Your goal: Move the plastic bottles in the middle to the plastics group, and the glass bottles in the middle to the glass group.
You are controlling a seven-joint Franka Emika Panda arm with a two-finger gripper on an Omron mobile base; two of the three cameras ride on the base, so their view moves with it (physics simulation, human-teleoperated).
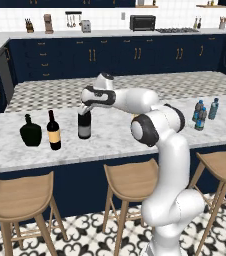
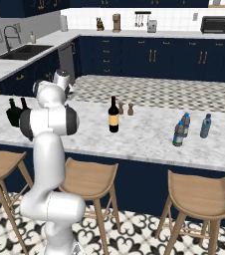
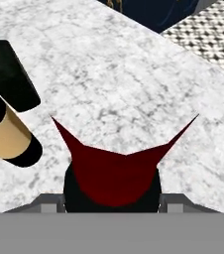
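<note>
The gripper is down over the top of the tall grey-label wine bottle, its fingers clenched on the bottle's wide upper body; in the hand view the red cap sits right between the fingertips at the bottom edge. That bottle stands upright on the marble island counter, at the left part of it as the left base view shows it. Just beside it to the left stands the slim tan-label wine bottle, and next to that, farther left, the squat black flask; these two are close together and the held bottle is near them but not touching. In the hand view the tan-label bottle and the flask appear at the left. Well apart, toward the middle of the counter in the right base view, the yellow-label wine bottle stands upright. At the far end of the counter stand three small blue water bottles, with two close together and one a little aside.
</note>
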